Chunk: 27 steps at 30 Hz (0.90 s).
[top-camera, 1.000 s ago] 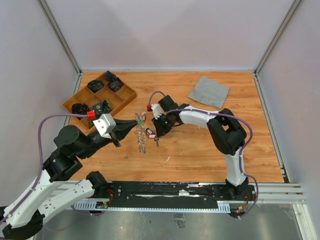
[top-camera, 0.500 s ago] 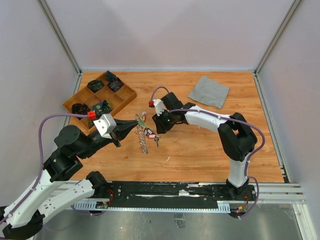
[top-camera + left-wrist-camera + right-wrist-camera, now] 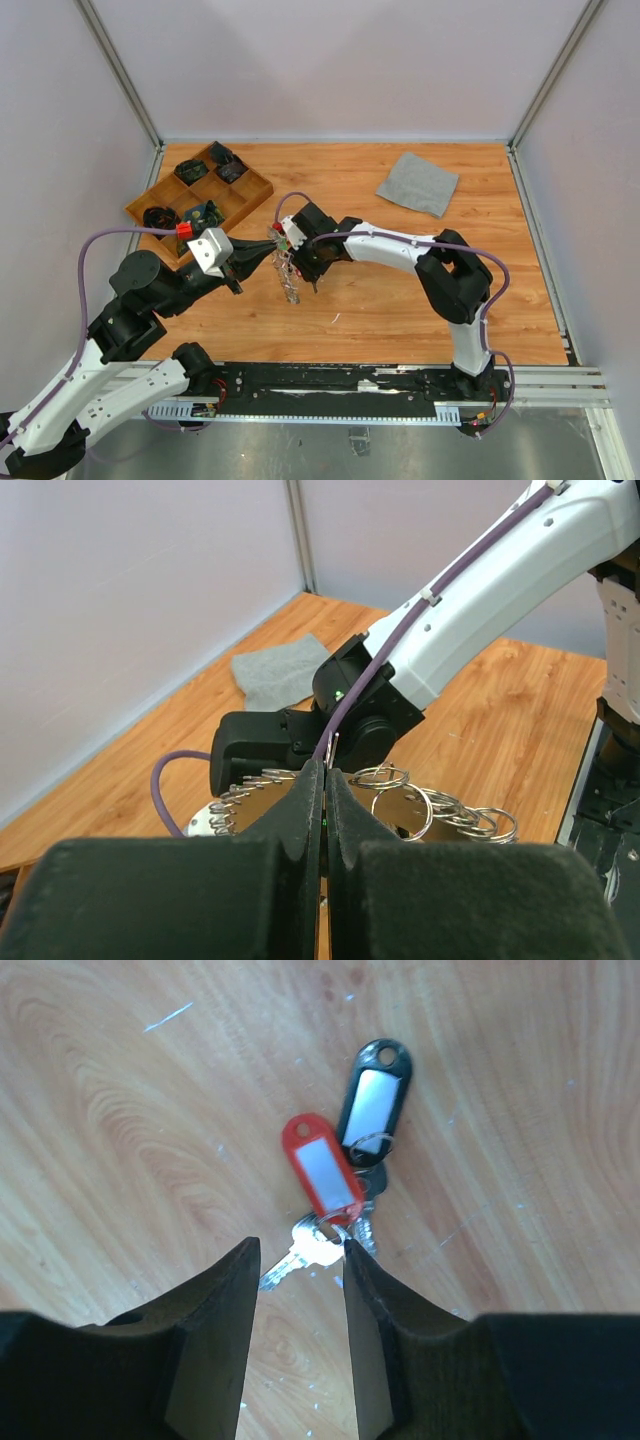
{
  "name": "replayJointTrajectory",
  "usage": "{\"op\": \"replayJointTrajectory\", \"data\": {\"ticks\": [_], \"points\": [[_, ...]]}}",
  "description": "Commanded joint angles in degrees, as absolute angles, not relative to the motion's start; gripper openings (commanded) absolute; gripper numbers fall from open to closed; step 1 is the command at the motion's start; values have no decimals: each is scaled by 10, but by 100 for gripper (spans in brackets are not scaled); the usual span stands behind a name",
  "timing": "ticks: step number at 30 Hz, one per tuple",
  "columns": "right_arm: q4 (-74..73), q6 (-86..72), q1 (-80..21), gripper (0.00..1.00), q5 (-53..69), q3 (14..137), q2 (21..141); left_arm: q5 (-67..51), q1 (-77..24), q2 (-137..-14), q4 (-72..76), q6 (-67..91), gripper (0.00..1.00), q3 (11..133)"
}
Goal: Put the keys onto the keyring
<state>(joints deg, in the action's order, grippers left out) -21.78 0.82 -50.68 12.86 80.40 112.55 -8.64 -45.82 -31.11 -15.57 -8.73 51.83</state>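
Observation:
My left gripper (image 3: pixel 262 256) is shut on the rim of the keyring (image 3: pixel 286 278) and holds it on edge above the table. In the left wrist view the keyring (image 3: pixel 445 808) shows its fringe of small split rings on both sides of my closed fingers (image 3: pixel 305 805). My right gripper (image 3: pixel 300 1250) is open, pointing down just over the keys. A red-tagged key (image 3: pixel 322 1172) and a black-tagged key (image 3: pixel 372 1100) lie together on the wood, and a silver key blade (image 3: pixel 300 1252) lies between my fingertips. In the top view my right wrist (image 3: pixel 305 243) hides these keys.
A wooden compartment tray (image 3: pixel 252 196) with dark items stands at the back left. A grey cloth square (image 3: pixel 417 183) lies at the back right. The right arm's forearm (image 3: pixel 385 245) stretches across the middle of the table.
My right gripper has moved left, up against the keyring and over the keys. My left gripper and the keyring have stayed still.

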Motion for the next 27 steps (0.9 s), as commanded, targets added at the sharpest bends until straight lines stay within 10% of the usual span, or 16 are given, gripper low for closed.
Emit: {"op": "replayJointTrajectory", "data": {"ticks": [1, 27], "points": [[-254, 0, -521, 39, 62, 837, 1155, -86, -454, -307, -119, -89, 1, 519], [-274, -12, -537, 24, 33, 865, 1188, -86, -454, -301, -124, -90, 0, 518]]}}
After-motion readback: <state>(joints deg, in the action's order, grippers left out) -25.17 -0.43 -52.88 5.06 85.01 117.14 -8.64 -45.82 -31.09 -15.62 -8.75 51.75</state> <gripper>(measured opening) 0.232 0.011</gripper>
